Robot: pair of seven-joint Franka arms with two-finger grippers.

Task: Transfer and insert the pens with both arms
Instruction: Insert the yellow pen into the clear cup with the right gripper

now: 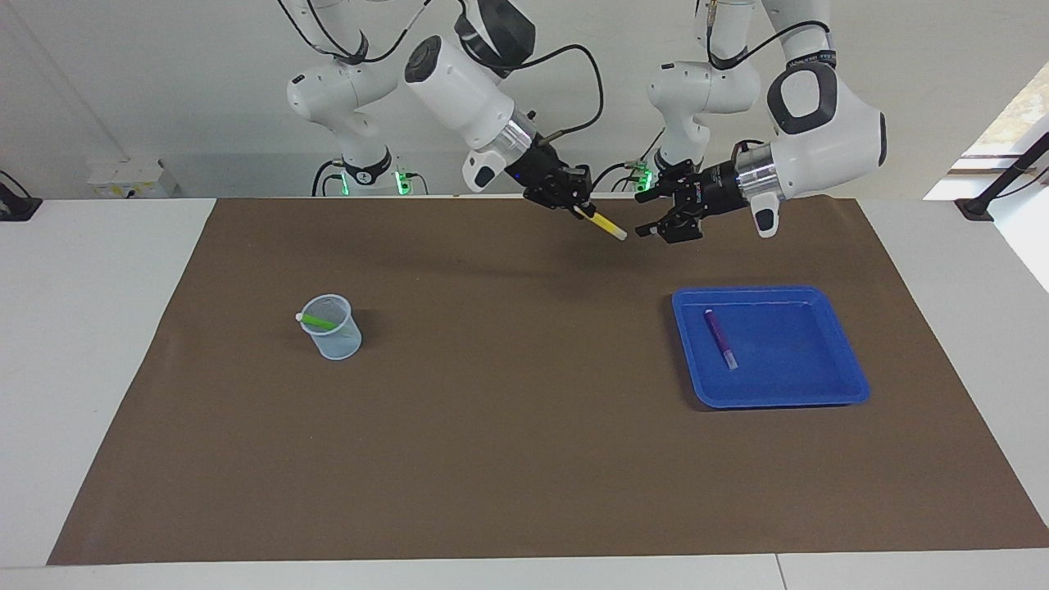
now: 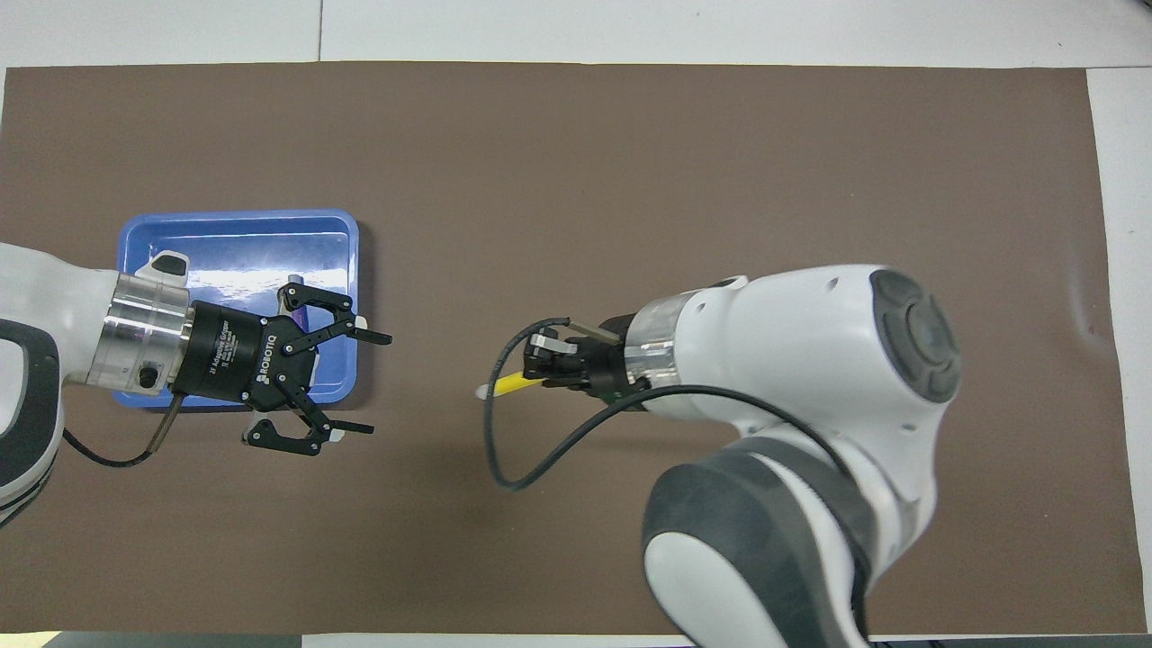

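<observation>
My right gripper (image 1: 580, 210) clamps the yellow pen (image 1: 607, 225) above the bench (image 1: 508, 459), its pale end seemingly pointing toward my left gripper (image 1: 656, 215). That gripper hangs just beside it, spread wide and empty.

3 pens — 1 yellow pen (image 1: 607, 225), 1 purple pen (image 1: 719, 338), 1 green pen (image 1: 318, 321) — plus 1 blue tray (image 1: 836, 360), 1 clear cup (image 1: 338, 340), 2 arms.

Right tool (image 2: 540, 376) grips yellow pen (image 2: 510, 383); left tool (image 2: 364, 382) spread.

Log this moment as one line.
handover done | right gripper shut on yellow pen | left gripper open | green pen in cup
</observation>
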